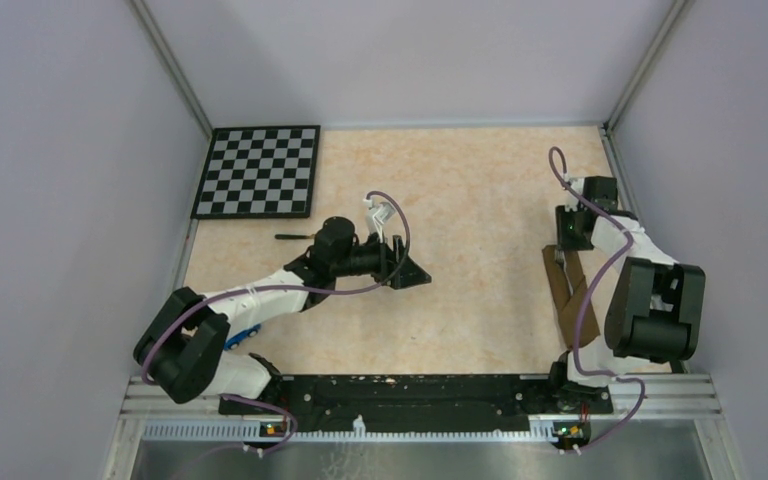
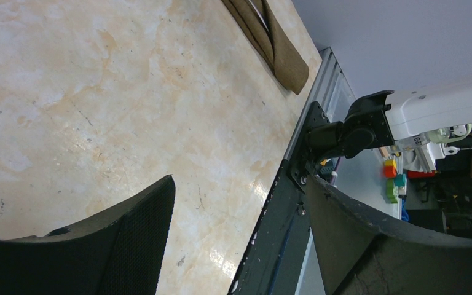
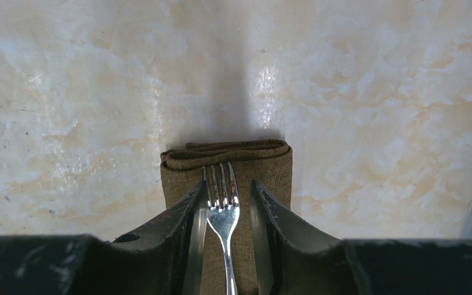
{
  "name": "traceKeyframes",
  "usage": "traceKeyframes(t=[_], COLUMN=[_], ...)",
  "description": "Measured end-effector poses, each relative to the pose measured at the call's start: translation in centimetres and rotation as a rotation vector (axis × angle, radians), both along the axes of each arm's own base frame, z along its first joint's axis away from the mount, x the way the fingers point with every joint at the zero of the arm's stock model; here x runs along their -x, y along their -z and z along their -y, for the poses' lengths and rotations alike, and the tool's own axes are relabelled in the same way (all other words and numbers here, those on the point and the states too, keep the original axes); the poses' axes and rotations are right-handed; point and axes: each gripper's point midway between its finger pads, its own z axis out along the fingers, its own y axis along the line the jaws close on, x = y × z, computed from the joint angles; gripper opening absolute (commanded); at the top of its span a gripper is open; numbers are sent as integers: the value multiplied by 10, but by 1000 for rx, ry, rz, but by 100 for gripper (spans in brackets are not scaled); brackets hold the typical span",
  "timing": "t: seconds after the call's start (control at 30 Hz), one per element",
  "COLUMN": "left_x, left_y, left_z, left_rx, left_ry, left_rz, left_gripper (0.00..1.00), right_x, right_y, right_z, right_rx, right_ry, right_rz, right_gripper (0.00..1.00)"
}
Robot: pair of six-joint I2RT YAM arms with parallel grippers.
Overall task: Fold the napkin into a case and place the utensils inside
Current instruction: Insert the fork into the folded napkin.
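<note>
Closest, by the table's [image 1: 480,200] right edge, the case [image 3: 270,166] lies folded with the fork [image 3: 222,212] on top. The right gripper [image 3: 227,184] straddles the fork narrowly, though whether its fingers [image 3: 184,215] press it is unclear. Slightly farther, mid-table, the left gripper [image 2: 241,184] hangs wide apart, holding nothing. Beyond, a slim dark utensil [image 1: 293,237] lies just before the checkerboard [image 1: 257,170].

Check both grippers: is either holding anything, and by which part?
Left gripper is open and empty. Right gripper straddles the fork just below its tines, over the case; a firm pinch cannot be told.
</note>
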Motion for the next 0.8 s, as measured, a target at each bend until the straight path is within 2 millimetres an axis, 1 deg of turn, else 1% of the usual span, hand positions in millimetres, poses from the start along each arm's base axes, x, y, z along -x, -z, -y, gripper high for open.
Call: traceKeyframes(t=[0.1, 0.17, 0.27, 0.43, 0.8], left_x=[0, 1, 2, 1, 0], left_y=[2, 3, 2, 3, 4], left_z=[0, -1, 0, -2, -3], left_rx=[-3, -2, 0, -1, 0], left_ry=[0, 2, 5, 1, -1], left_rz=[-4, -7, -8, -11, -15], left_gripper=[82, 82, 82, 82, 82], right_x=[0, 0, 0, -1, 1], right_y=[-8, -9, -5, 4, 12], right_z=[-2, -3, -6, -14, -9], right_rx=[-3, -8, -23, -33, -9], right_ry=[-6, -11, -20, -40, -26], right_rz=[21, 26, 15, -7, -20], right_gripper=[30, 30, 30, 34, 35])
